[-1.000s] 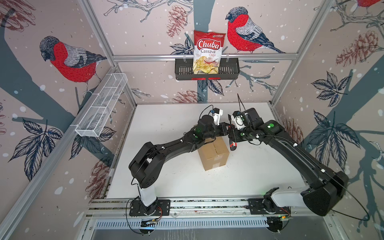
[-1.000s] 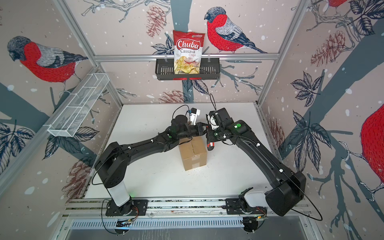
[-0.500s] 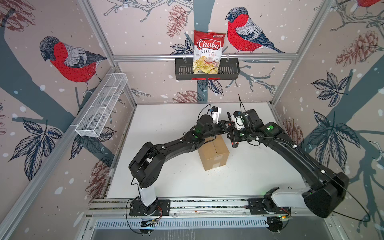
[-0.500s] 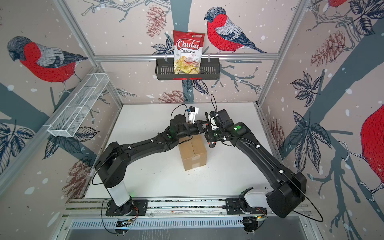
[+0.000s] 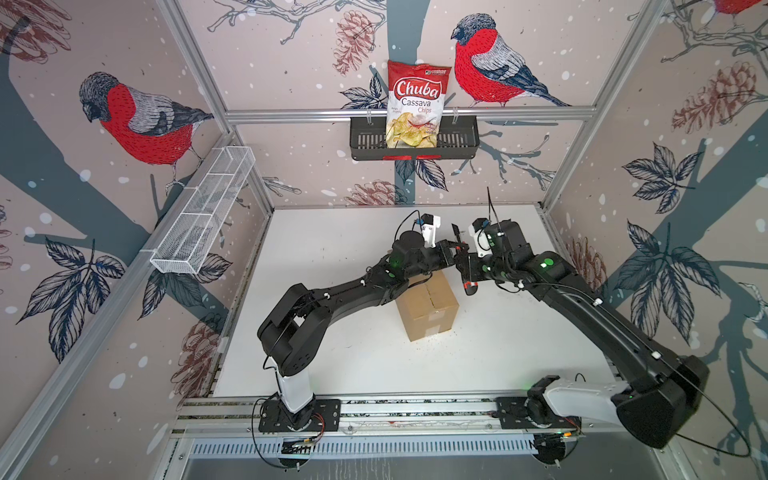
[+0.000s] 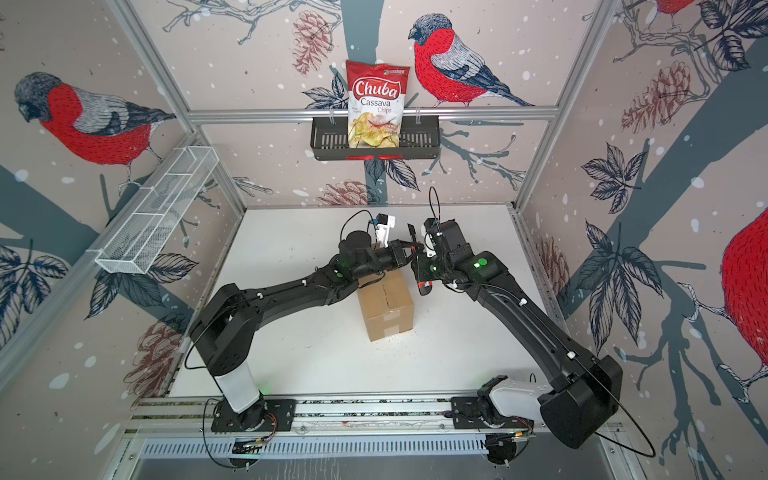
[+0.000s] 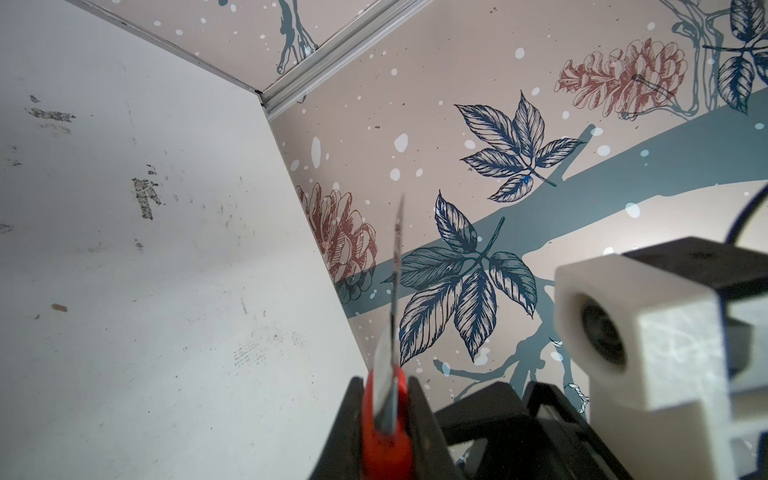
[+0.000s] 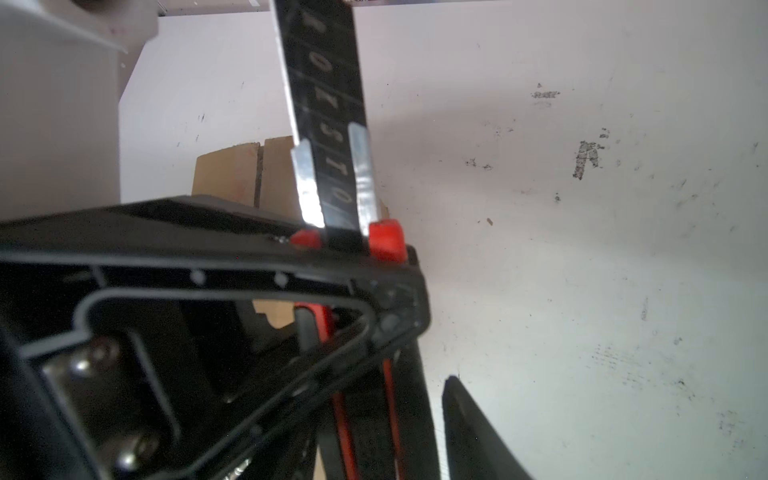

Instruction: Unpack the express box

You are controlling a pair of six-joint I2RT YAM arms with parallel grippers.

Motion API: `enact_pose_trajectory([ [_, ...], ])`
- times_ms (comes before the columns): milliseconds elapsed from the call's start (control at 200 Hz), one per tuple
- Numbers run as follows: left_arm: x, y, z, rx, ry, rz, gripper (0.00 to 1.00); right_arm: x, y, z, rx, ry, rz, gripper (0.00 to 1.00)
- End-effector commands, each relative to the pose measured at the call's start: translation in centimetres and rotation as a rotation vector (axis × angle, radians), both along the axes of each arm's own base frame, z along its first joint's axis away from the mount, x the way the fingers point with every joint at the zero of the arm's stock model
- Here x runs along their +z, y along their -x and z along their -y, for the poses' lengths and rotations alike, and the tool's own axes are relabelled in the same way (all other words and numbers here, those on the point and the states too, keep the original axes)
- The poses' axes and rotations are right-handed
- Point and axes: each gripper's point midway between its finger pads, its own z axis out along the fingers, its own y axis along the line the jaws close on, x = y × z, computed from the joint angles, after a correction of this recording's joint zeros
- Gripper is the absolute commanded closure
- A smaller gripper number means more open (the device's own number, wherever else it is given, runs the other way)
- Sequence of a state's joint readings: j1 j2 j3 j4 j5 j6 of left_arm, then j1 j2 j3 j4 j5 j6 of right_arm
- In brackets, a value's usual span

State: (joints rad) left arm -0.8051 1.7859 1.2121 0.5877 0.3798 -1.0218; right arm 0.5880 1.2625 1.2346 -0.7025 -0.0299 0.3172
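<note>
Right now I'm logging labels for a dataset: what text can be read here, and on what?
"Chuba": chip bag, big white script.
"Cassava Chips": same bag, below that.
Small logo at the bag's top corner: too small to read.
Marks along the knife blade: blurred, unreadable.
Box: no print seen.

bird-print walls point(image 5: 291, 50), scuffed white tabletop point(image 5: 332, 249)
</note>
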Motion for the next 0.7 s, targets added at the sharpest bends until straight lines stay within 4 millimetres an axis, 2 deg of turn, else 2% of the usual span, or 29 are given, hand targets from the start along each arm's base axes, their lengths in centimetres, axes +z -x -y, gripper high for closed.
enact_pose_trajectory([
  [0, 1.5, 0.6, 0.4, -0.037, 0.057, 0.033, 1.0, 1.4, -1.1, -1.1, 0.009, -0.06, 0.066, 0.53],
  [160, 1.6, 0.6, 0.4, -0.041, 0.06, 0.032, 1.0, 1.0, -1.1, -1.4, 0.017, -0.064, 0.063, 0.53],
  [365, 1.3, 0.7, 0.2, -0.037, 0.057, 0.027, 1.0, 1.3, -1.4, -1.6, 0.017, -0.068, 0.074, 0.74],
  [485, 0.9, 0.8, 0.2, -0.035, 0.048, 0.028, 1.0, 1.5, -1.3, -1.6, 0.021, -0.066, 0.069, 0.8],
  [545, 0.7, 0.8, 0.1, -0.028, 0.037, 0.034, 0.95, 1.4, -1.1, -1.6, 0.029, -0.065, 0.056, 0.81],
  [695, 0.3, 1.1, -0.2, -0.002, -0.005, 0.06, 0.74, 0.6, -0.3, -1.5, 0.032, -0.046, -0.017, 0.83],
])
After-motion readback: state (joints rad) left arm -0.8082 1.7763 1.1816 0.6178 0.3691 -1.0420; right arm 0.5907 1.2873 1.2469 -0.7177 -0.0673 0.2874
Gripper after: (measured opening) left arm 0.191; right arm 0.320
